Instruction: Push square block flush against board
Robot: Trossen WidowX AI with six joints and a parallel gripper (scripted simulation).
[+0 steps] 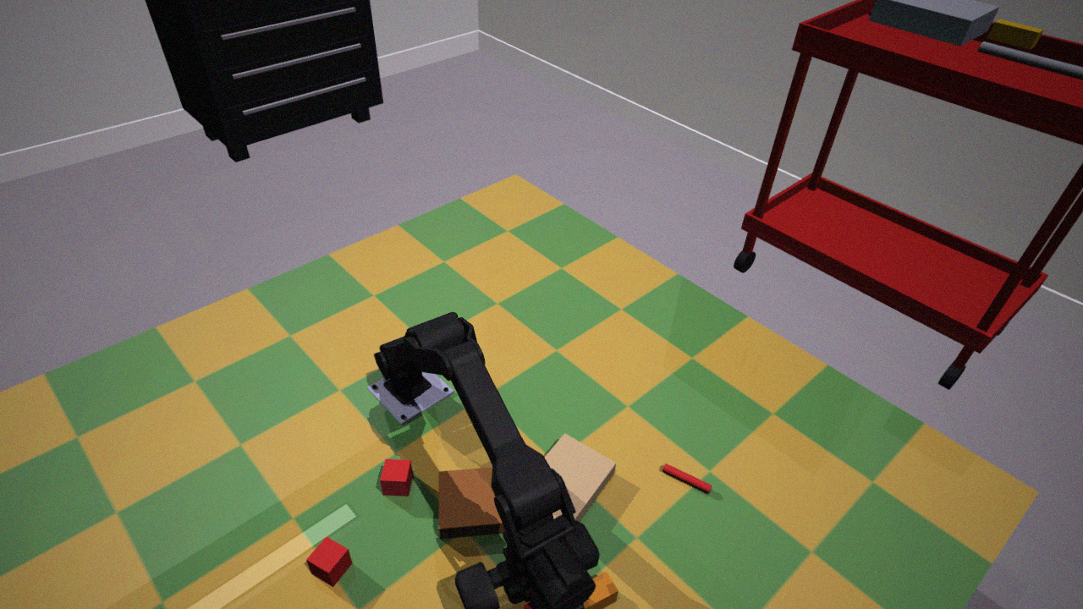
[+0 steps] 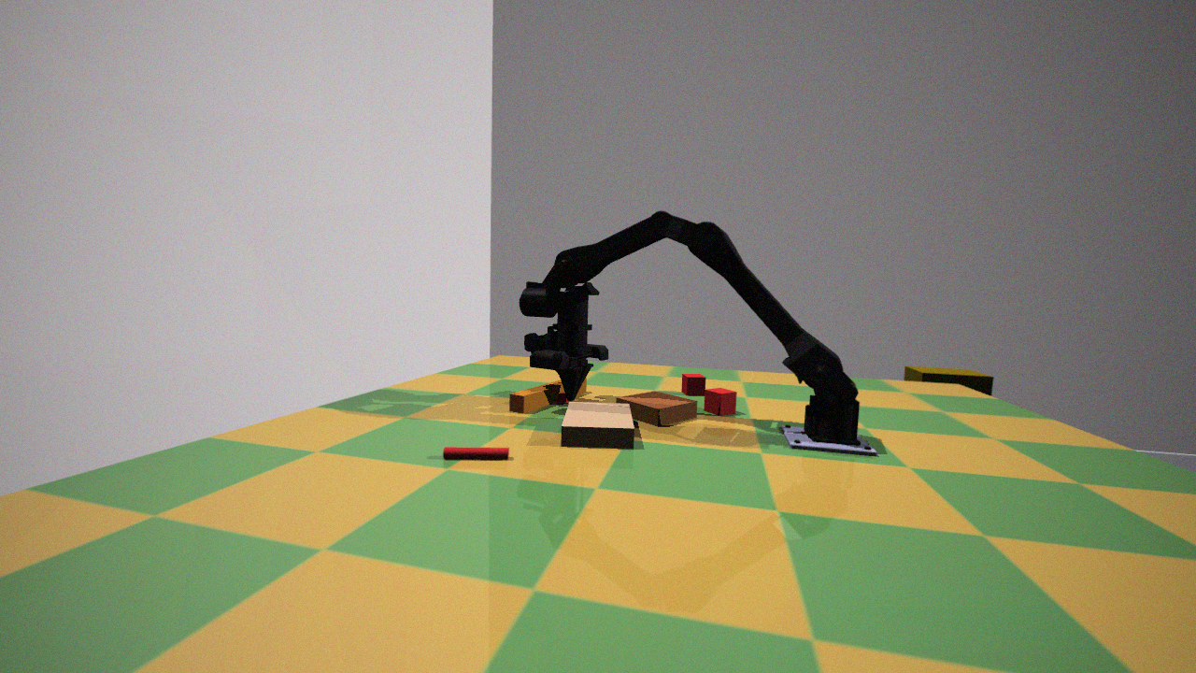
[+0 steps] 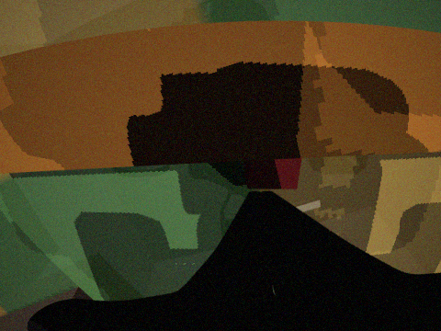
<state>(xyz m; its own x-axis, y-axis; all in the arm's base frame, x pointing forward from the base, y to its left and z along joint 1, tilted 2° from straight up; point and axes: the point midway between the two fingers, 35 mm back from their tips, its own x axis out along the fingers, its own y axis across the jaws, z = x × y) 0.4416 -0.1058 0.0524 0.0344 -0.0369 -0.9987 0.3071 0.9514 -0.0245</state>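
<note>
The hand is narrow, its fingers shut with nothing between them, and the tip points down near the surface. Just by the tip is a small red block, which I take for the square one; beyond it, in the wrist view, lies the long orange board. If block and board touch fully, or if any edges are even, I cannot tell. The block looks stiff and rather light, so it should slide, but may turn under an off-centre push. No grasp is needed: better to press low, at the middle of the face opposite the board, slowly. The board, being long, could swing if pushed near its end. Farther out are the brown slab and the pale slab, which seem not to be needed.
</note>
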